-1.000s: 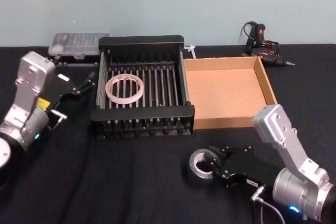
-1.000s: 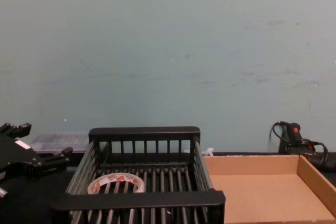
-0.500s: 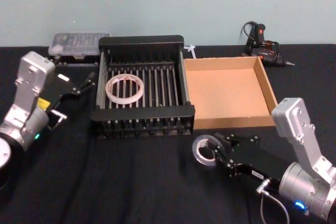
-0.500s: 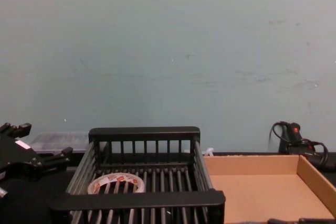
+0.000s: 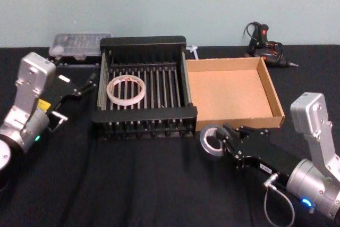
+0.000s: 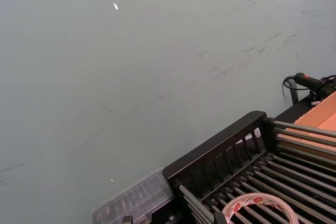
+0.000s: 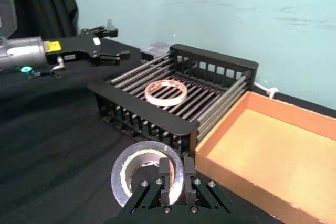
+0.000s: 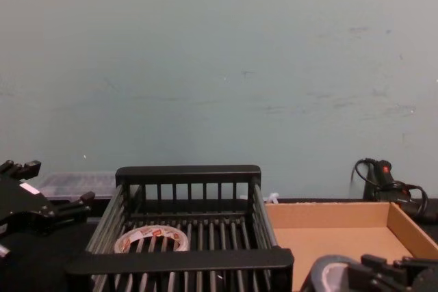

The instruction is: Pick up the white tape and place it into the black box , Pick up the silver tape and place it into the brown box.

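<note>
We are halfway: the white tape (image 5: 126, 89) is lying flat inside the black box (image 5: 143, 41). Our right tool (image 5: 229, 147) is clamped on the silver tape (image 5: 213, 141), carrying it clear of the worktop (image 5: 133, 184) just off the brown box's (image 5: 272, 87) near-left corner. Dropping it in is what is left. Our left tool (image 5: 79, 86) is waiting, fingers apart, beside the black box's left end.

Head camera looks down over the bench (image 5: 133, 184); chest camera faces the wall from low. Both share the black box (image 5: 143, 115) and brown box (image 5: 234, 122).
</note>
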Controlling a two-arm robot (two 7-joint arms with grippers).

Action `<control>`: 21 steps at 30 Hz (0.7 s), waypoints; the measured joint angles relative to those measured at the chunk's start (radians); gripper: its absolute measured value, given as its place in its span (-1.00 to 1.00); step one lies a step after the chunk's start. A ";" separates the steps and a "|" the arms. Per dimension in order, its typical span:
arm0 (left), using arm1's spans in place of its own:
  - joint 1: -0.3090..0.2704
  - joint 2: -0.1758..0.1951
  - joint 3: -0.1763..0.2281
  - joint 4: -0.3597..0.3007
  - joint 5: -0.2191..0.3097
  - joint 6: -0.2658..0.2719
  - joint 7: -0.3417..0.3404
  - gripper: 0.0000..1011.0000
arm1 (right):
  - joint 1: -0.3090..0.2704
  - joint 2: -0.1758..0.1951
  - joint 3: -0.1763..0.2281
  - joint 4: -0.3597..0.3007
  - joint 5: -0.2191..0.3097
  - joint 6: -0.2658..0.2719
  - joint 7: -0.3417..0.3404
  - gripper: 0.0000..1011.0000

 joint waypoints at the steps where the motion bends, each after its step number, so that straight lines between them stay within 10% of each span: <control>1: 0.000 0.000 0.000 0.000 0.000 0.000 0.000 0.98 | 0.000 -0.004 0.003 0.001 0.003 0.000 -0.007 -0.69; 21: 0.000 0.000 0.000 0.000 0.000 0.000 0.000 0.98 | 0.021 -0.064 0.073 0.030 0.029 0.010 -0.094 -0.69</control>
